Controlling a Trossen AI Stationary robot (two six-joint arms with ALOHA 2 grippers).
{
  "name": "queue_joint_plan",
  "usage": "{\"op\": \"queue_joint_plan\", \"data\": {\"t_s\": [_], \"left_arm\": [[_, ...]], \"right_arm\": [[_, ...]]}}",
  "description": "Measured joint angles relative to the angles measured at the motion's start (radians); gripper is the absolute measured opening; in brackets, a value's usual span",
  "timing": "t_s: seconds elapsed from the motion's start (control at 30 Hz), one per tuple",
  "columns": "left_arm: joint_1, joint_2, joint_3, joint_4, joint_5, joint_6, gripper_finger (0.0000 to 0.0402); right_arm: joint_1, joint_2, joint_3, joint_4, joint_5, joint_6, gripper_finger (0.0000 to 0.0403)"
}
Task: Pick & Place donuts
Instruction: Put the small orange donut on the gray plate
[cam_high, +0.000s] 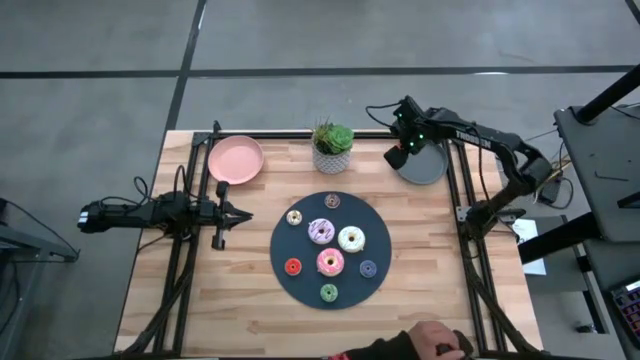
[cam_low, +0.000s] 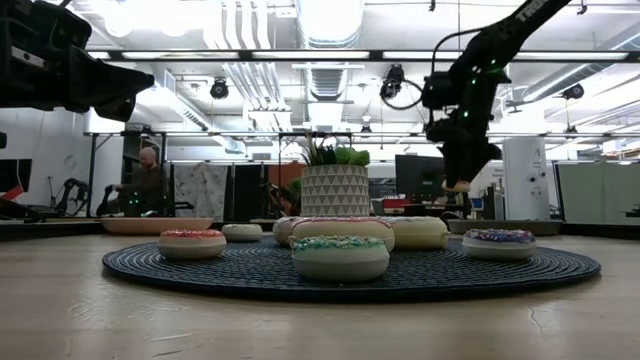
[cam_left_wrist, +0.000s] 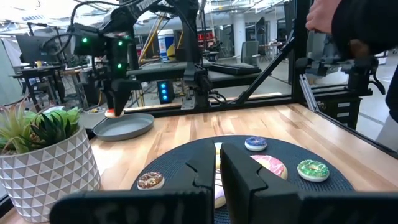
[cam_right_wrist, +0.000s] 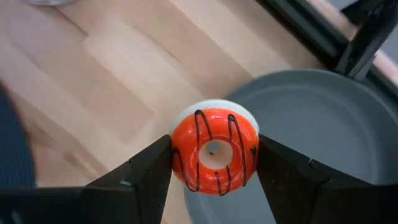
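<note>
Hovering over the near edge of the grey plate (cam_high: 420, 166), the right end effector (cam_right_wrist: 214, 163) has its two fingers clamped on an orange donut (cam_right_wrist: 214, 151) with dark stripes, carried clear above the plate and not yet set down. To do this step well, I'd say it wants to slide a touch farther in toward the plate's middle, come down low so the ring doesn't bounce or roll off the rim, and only then spread its fingers and lift straight up. Away from the plate, across the bench (cam_high: 250, 300), the left end effector (cam_high: 232, 213) waits with its fingers together, empty, pointing toward the dark round mat (cam_high: 330, 250) that lies between it and the plate. On that mat sit the rest of the donuts: the frosted pink one (cam_high: 330, 262), a purple-white one (cam_high: 321, 231), a white one (cam_high: 351, 238), and smaller red (cam_high: 293, 267), green (cam_high: 329, 293), blue (cam_high: 367, 268), brown (cam_high: 332, 201) and cream (cam_high: 294, 217) ones ringed around them. Just beside the grey plate stands a potted plant (cam_high: 333, 147), with a pink plate (cam_high: 236, 159) beyond it. Pale wood planks make up the bench top; a person's hand (cam_high: 432, 335) rests at the bench edge farthest from the grey plate, and the room behind is an open workshop with ceiling ducts and lights.
</note>
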Motion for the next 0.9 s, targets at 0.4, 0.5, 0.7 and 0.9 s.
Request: {"op": "queue_joint_plan", "data": {"t_s": [0.4, 0.5, 0.7, 0.9], "left_arm": [[-0.001, 0.0, 0.0, 0.0, 0.0, 0.0, 0.0], [-0.001, 0.0, 0.0, 0.0, 0.0, 0.0, 0.0], [0.0, 0.0, 0.0, 0.0, 0.0, 0.0, 0.0], [0.0, 0.0, 0.0, 0.0, 0.0, 0.0, 0.0]], "right_arm": [[-0.053, 0.108, 0.033, 0.005, 0.074, 0.073, 0.021], [-0.062, 0.113, 0.026, 0.008, 0.074, 0.085, 0.021], [-0.074, 0.118, -0.003, 0.031, 0.079, 0.12, 0.021], [-0.079, 0.118, -0.023, 0.051, 0.106, 0.144, 0.021]]}}
